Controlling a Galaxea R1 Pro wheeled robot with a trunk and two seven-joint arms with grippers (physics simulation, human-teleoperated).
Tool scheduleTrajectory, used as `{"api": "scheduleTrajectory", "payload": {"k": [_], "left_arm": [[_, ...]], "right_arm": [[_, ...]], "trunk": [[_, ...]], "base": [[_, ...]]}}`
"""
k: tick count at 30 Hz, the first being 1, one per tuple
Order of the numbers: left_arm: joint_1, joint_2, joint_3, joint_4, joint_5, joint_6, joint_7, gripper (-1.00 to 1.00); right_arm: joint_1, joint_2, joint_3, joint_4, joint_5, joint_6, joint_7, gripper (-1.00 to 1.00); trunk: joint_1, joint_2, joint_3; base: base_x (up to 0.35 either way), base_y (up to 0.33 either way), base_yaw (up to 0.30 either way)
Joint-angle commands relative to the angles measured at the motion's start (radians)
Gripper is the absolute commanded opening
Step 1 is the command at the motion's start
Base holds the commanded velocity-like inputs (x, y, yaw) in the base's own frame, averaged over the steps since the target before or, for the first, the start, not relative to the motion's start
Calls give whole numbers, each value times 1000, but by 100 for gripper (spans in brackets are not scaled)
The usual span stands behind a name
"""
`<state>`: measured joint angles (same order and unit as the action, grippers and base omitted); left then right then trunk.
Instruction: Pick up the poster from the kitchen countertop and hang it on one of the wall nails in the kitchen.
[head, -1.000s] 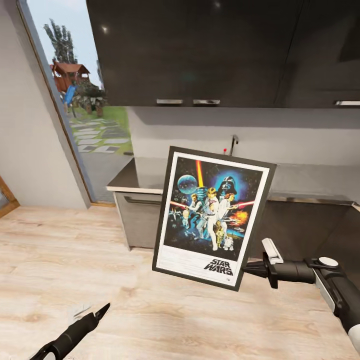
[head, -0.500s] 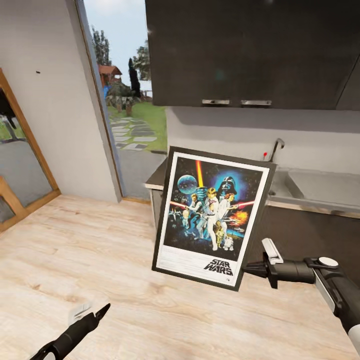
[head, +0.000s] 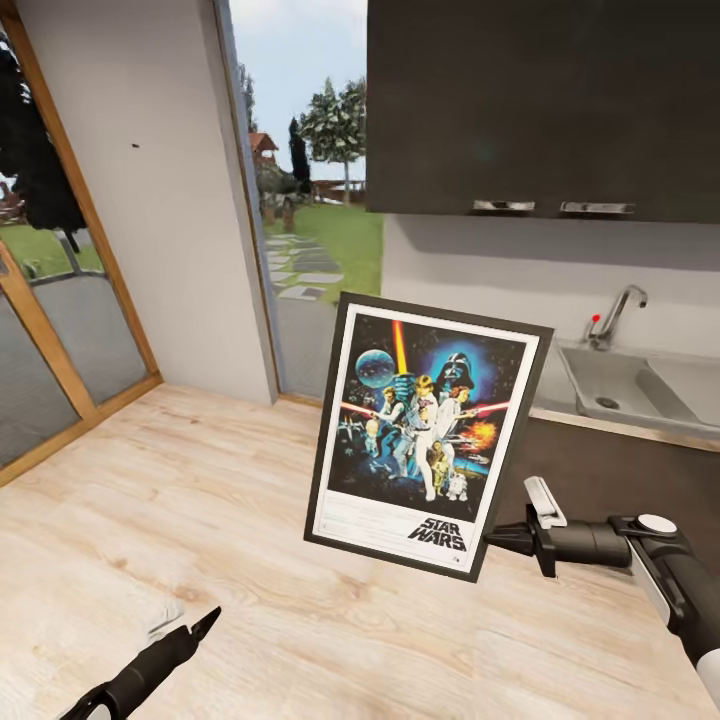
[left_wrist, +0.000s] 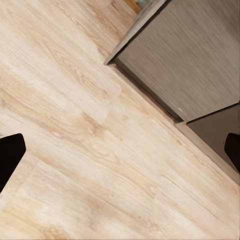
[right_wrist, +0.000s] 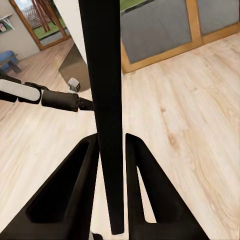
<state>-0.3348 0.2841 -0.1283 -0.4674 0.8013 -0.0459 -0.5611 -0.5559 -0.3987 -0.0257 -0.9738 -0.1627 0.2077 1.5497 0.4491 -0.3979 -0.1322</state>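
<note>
Since 1 second ago our view has swung left, bringing the sink (head: 620, 385) and glass door (head: 60, 330) in, while the poster (head: 427, 433) stays put before us. We hold it upright, long axis near vertical, top tilted slightly right, "STAR WARS" readable. Our right gripper (head: 497, 540) clamps its lower right edge, arm reaching leftward. Our left gripper (head: 205, 624) hangs low, fingers spread.

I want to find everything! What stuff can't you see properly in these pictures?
- Poster back: faces away in head view; right wrist view shows just its thin edge.
- Wall nail: a tiny dark speck, too small to confirm.
- Left hand: fingers hard to judge in head view; left wrist view shows them wide apart.
- Sink: cut by the head view's edge.
</note>
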Motion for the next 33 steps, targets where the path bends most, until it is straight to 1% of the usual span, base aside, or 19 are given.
{"api": "scheduleTrajectory", "payload": {"k": [1,5,8,24,33], "left_arm": [[-1,1,-8,1,9,-5,-1,100],[-1,1,-8,1,9,-5,-1,100],[-1,1,-8,1,9,-5,-2,100],[-1,1,-8,0,9,-5,-2,100],[-1,1,-7,0,9,-5,-2,100]], "right_arm": [[-1,0,0,0,-2,14,6,-100],[-1,0,0,0,-2,14,5,-100],[-1,0,0,0,-3,14,6,-100],[-1,0,1,-1,-3,13,6,-100],[-1,1,0,0,-3,15,4,-100]], "trunk": [[1,-2,-2],[1,-2,-2],[1,-2,-2],[1,-2,-2],[1,-2,-2]], "base": [[191,289,4],[194,291,2],[202,296,143],[207,299,266],[207,302,46]]}}
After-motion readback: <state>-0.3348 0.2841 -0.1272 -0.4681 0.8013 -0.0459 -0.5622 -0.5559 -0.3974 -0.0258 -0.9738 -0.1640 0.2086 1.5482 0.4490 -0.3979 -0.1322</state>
